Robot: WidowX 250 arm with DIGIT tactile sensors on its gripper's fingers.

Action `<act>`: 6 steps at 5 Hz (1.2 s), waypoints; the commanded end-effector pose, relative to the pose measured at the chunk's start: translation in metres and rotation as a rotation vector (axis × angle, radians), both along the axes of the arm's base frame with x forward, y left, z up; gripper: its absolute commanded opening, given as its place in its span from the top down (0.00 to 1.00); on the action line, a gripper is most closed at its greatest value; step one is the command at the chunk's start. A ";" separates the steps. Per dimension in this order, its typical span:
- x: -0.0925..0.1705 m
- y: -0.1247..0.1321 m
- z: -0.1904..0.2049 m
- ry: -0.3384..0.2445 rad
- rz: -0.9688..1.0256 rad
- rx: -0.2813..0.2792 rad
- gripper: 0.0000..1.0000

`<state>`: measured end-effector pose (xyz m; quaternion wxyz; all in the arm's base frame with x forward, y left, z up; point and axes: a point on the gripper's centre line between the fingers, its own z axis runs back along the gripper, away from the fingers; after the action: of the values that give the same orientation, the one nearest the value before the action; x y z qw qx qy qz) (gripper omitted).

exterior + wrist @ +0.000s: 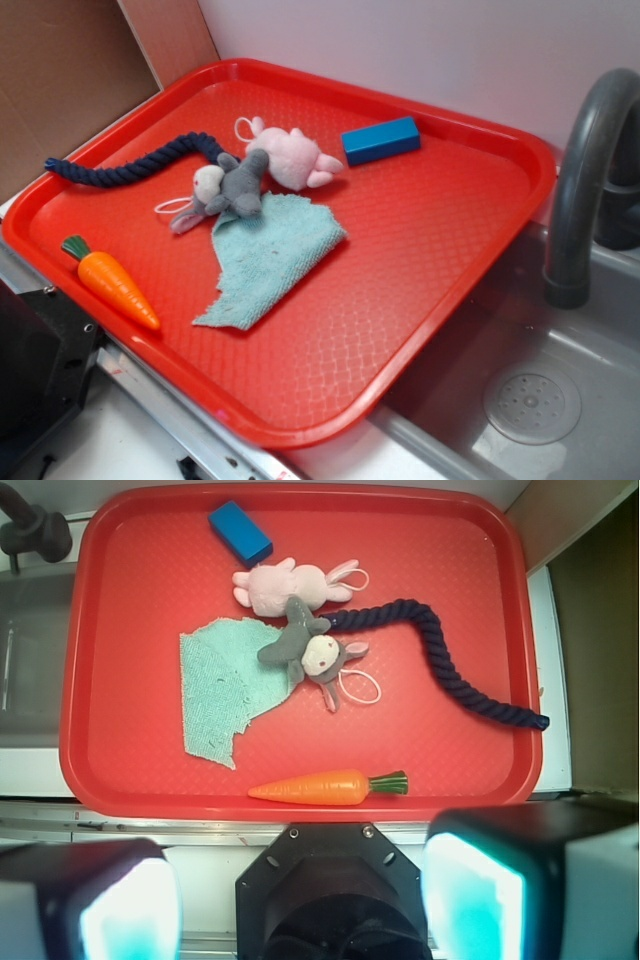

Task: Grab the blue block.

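Observation:
The blue block lies flat near the far edge of the red tray, just right of the pink plush bunny. In the wrist view the blue block sits at the top left of the tray, far from my gripper. My gripper hangs high above the tray's near edge, open wide, with nothing between its fingers. It does not show in the exterior view.
On the tray also lie a grey plush bunny, a teal cloth, a navy rope and a toy carrot. A grey faucet and sink stand right of the tray.

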<state>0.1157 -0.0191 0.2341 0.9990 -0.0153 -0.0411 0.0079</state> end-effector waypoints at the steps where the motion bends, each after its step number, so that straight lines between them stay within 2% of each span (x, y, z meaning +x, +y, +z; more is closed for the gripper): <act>1: 0.000 0.000 0.000 0.000 0.000 0.000 0.00; 2: 0.018 -0.007 -0.010 -0.054 -0.008 0.033 0.00; 3: 0.047 -0.012 -0.024 -0.101 -0.074 0.011 0.00; 4: 0.079 -0.026 -0.039 -0.181 -0.129 0.039 0.00; 5: 0.118 -0.034 -0.058 -0.187 -0.169 0.064 0.00; 6: 0.157 -0.032 -0.083 -0.155 -0.175 0.107 0.00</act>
<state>0.2660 -0.0512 0.1322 0.9916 0.0361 -0.0842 -0.0909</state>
